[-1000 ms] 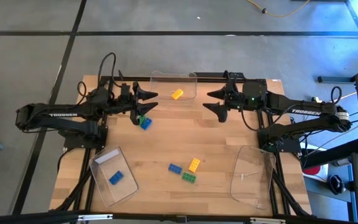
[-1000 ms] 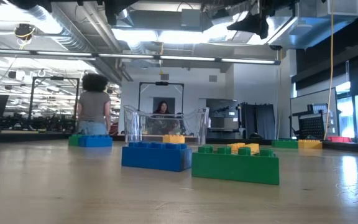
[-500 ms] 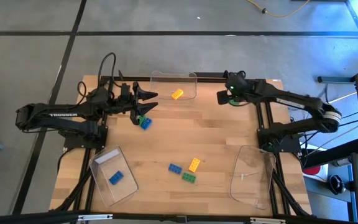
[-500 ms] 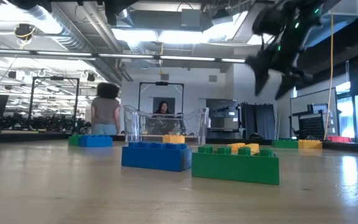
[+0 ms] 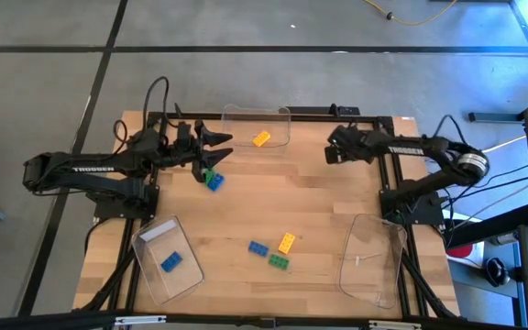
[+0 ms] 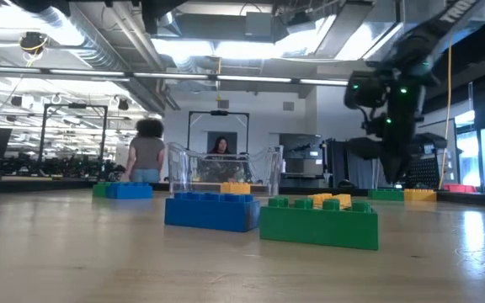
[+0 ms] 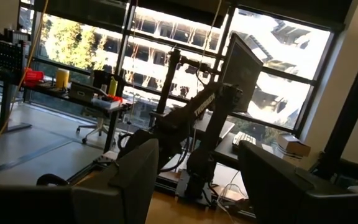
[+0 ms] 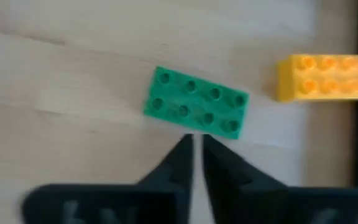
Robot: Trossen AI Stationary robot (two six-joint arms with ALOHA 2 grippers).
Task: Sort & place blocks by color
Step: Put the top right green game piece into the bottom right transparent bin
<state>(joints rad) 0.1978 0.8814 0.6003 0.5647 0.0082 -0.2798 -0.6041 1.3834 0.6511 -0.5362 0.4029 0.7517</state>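
A green block (image 8: 196, 110) lies flat on the wood in the right wrist view, studs up, with a yellow-orange block (image 8: 325, 77) just beside it and apart from it. The right gripper (image 5: 331, 151) points down just short of that green block, its 2 dark fingers (image 8: 178, 163) nearly together with only a thin gap, clamped on nothing; from above it sits near the table's far right corner. Near the middle front of the table (image 5: 319, 197) lies a cluster of 3: a blue block (image 5: 258, 247), a yellow-orange one (image 5: 287, 242) and a green one (image 5: 279, 262), close together. Another yellow-orange block (image 5: 261, 138) rests in the clear tray (image 5: 256, 112) at the far edge, and a blue block (image 5: 170, 262) lies in the tray (image 5: 147, 236) at the front left. The left gripper (image 5: 218, 147) hovers with fingers (image 7: 135, 174) spread apart above a blue block (image 5: 215, 181) with a green one (image 5: 206, 175) touching it. A third clear tray (image 5: 371, 257) sits front right.
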